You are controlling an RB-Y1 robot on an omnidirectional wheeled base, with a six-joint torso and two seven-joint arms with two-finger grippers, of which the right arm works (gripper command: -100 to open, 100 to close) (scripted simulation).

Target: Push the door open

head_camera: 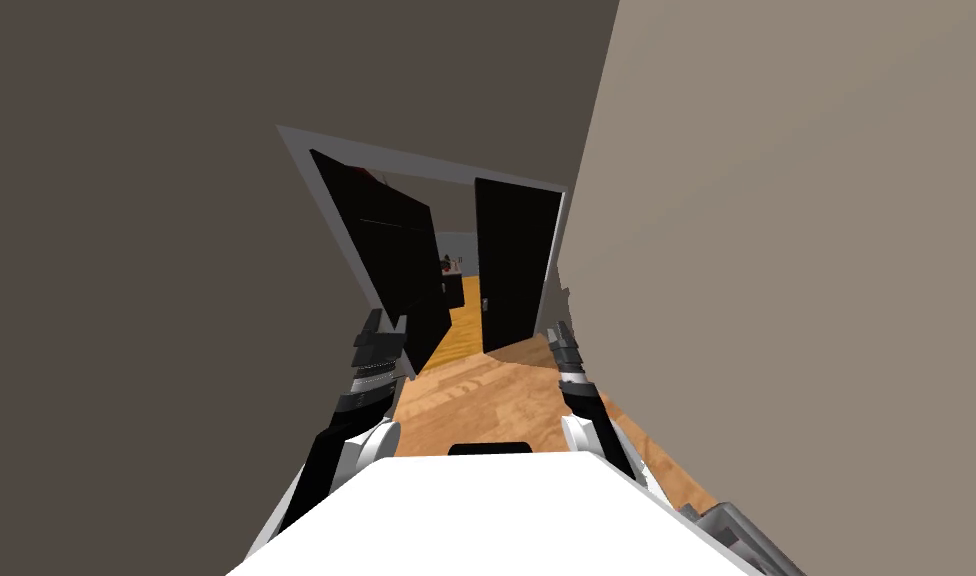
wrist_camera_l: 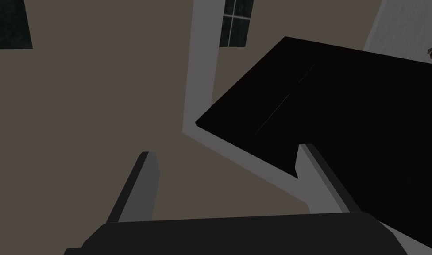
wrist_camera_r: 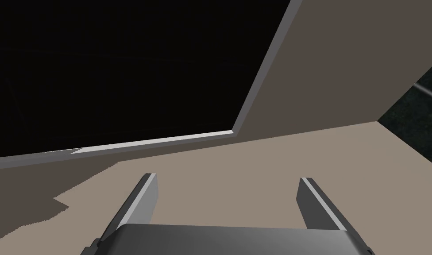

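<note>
1. Head view: a grey-framed doorway (head_camera: 306, 165) closes the end of a narrow corridor, with a dark brown wall (head_camera: 126, 250) on my left and a paler beige wall (head_camera: 796, 250) on my right. Two black door leaves hang in it. The left leaf (head_camera: 391, 255) stands aslant out of the frame. The right leaf (head_camera: 516, 265) sits nearer flat in it. The gap between them shows the wooden floor (head_camera: 476, 385) running on beyond. The left gripper (head_camera: 388, 326) is right at the lower edge of the left leaf. The right gripper (head_camera: 564, 335) is just beside the foot of the right leaf, close to the beige wall.
2. Left wrist view: the left gripper's fingers (wrist_camera_l: 142, 186) stand wide apart with nothing between them. The left leaf lies ahead and off to one side, and its long black edge passes behind the finger on that side. I cannot tell whether they touch. The grey frame runs behind, against the brown wall, and a dark paned window (wrist_camera_l: 235, 22) shows farther off.
3. Right wrist view: the right gripper's fingers (wrist_camera_r: 319, 203) are also spread wide and hold nothing. Beyond them comes a stretch of beige wall, then a flat black surface edged by the grey frame. This surface is apart from both fingertips.
</note>
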